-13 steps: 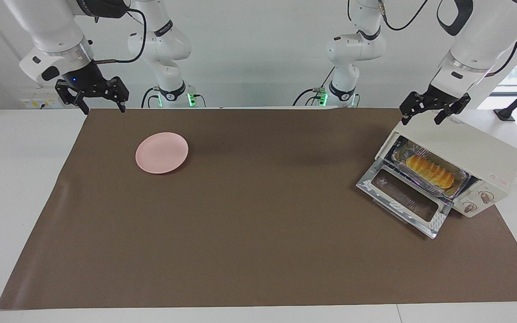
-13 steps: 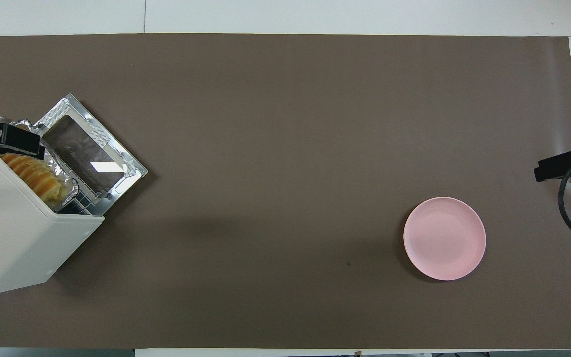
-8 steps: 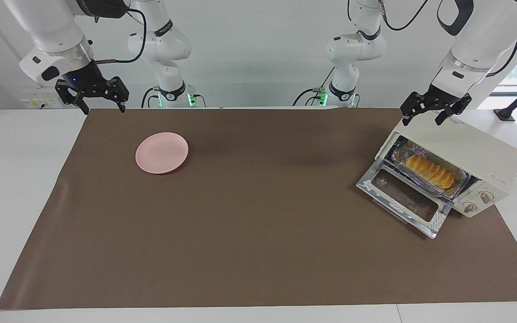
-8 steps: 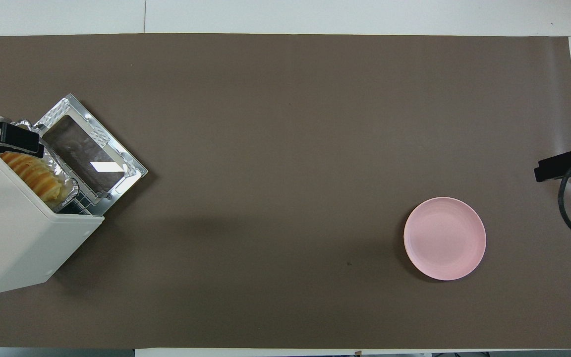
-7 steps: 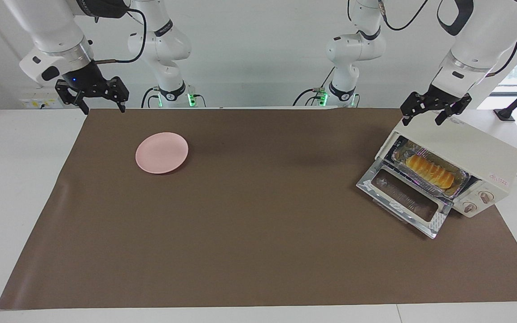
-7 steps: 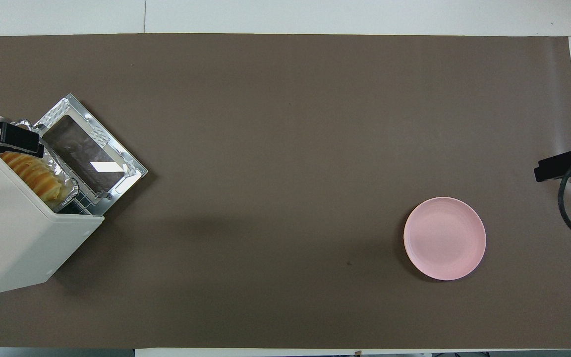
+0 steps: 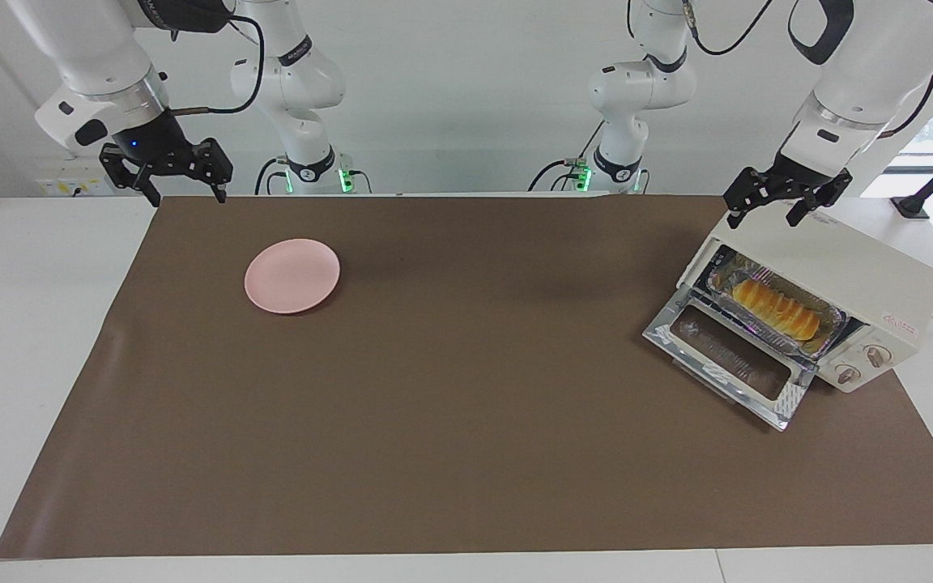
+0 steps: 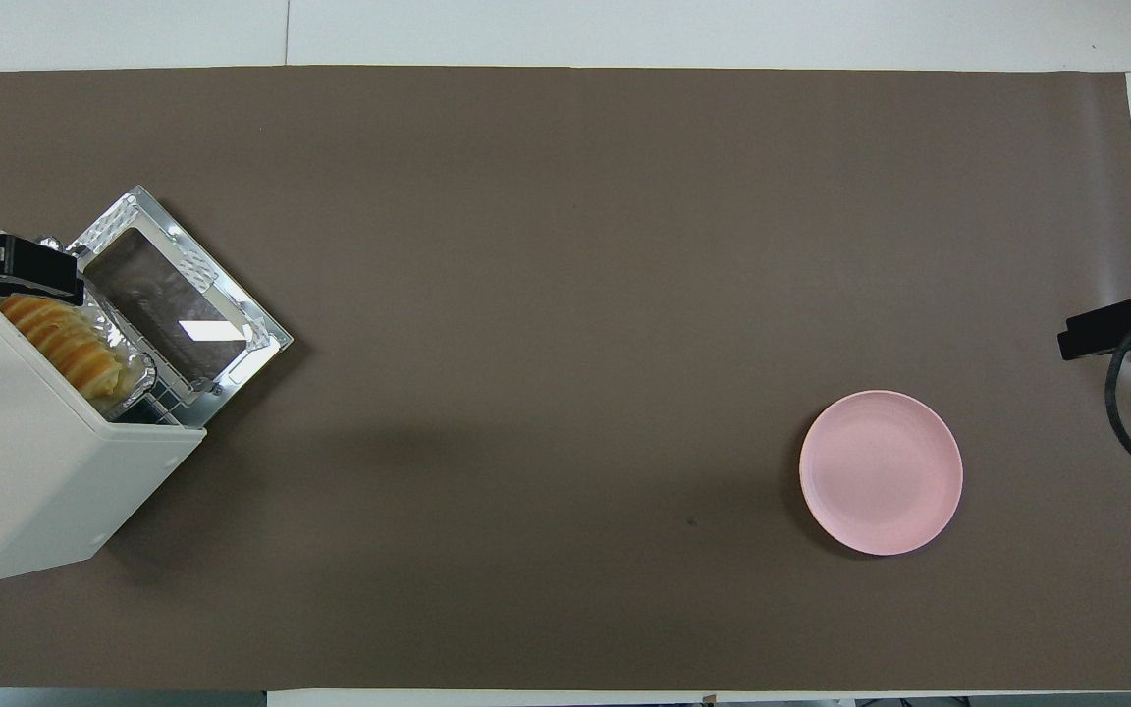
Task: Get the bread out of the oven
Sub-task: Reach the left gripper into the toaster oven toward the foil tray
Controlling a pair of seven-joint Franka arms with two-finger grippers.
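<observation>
The bread (image 7: pixel 776 308) lies in a shiny foil tray (image 7: pixel 827 330) inside the oven (image 7: pixel 855 275). The oven door (image 7: pixel 730 361) hangs down open, so the yellow loaf shows. The oven sits on the brown mat (image 7: pixel 466 389) at the left arm's end of the desk (image 7: pixel 29 340).

The left hand (image 7: pixel 765 215) hangs in the air over the top of the oven, toward the end with the knobs. The bread is below it, and the hand does not touch it. Its fingers are apart and hold nothing.

The right hand (image 7: pixel 187 194) waits over the mat's edge at the right arm's end of the desk. Its fingers are apart too and hold nothing. A pink plate (image 7: pixel 292 275) lies on the mat near this hand, well apart from the oven.
</observation>
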